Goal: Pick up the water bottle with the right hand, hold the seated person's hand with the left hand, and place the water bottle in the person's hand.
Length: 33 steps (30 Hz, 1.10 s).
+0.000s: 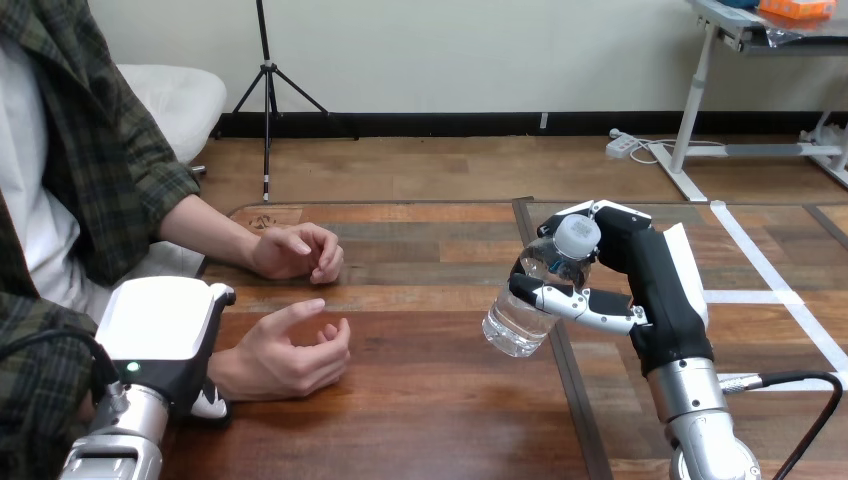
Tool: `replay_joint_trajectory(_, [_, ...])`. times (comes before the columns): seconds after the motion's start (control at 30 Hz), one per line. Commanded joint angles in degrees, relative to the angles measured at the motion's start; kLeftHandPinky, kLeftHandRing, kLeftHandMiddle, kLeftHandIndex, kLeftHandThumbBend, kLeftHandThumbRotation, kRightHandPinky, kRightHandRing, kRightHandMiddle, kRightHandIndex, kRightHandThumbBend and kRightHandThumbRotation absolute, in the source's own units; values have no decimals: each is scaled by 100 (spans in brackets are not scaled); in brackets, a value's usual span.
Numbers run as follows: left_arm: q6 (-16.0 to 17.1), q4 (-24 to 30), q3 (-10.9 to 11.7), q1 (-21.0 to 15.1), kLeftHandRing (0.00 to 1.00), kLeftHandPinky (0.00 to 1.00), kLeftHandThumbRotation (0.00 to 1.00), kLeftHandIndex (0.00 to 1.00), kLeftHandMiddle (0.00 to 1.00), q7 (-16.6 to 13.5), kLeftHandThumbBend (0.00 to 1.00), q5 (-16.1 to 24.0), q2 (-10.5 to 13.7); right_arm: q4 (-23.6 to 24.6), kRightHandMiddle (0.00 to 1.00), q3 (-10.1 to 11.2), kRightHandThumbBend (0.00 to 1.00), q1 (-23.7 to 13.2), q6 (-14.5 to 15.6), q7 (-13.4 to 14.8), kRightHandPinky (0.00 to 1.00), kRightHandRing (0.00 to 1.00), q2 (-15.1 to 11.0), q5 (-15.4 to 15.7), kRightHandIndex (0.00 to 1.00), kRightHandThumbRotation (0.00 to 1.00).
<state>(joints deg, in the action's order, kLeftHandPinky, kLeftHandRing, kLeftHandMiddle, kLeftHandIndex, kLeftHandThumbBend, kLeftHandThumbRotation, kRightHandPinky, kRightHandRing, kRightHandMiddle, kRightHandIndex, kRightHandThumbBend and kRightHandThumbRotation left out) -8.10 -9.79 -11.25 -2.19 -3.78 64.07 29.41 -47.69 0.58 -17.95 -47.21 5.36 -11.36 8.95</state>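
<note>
My right hand [650,275] is shut on a clear water bottle [520,318] with a white cap. It holds the bottle tilted above the table's middle, cap up and toward the far side. The person's hand [285,350] at the view's lower left lies on the table, palm sideways, fingers loosely curled, about a hand's width left of the bottle. My left hand [160,325], white back up, sits over that hand's wrist. A fingertip [210,406] curls below the wrist. The person's other hand [295,250] rests farther back on the table.
A dark seam [565,380] runs front to back through the wooden table [440,400] under the bottle. White tape lines [765,270] cross the table's right part. The person sits at the left side.
</note>
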Motion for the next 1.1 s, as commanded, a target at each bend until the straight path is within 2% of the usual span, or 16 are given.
replay_joint_trajectory(0.0, [35, -258, -217, -149, 78, 74, 2, 78, 80, -6, 85, -92, 67, 261, 47, 96, 75, -441, -22, 22, 39, 42, -22, -89, 49, 0])
replay_joint_trajectory(0.3, [143, -280, -285, -177, 78, 74, 0, 78, 80, 18, 84, -316, 39, 337, 47, 97, 75, -416, 32, 44, 39, 42, -64, -44, 49, 0])
replay_joint_trajectory(0.73, [146, -251, -453, -202, 78, 74, 0, 79, 81, 61, 82, -442, 22, 380, 47, 101, 74, -415, 77, 27, 38, 42, -114, -27, 49, 0])
replay_joint_trajectory(1.07, [129, -299, -604, -242, 78, 74, 0, 78, 80, 29, 83, -480, -34, 292, 48, 100, 73, -459, -35, -14, 38, 43, -152, -43, 49, 0])
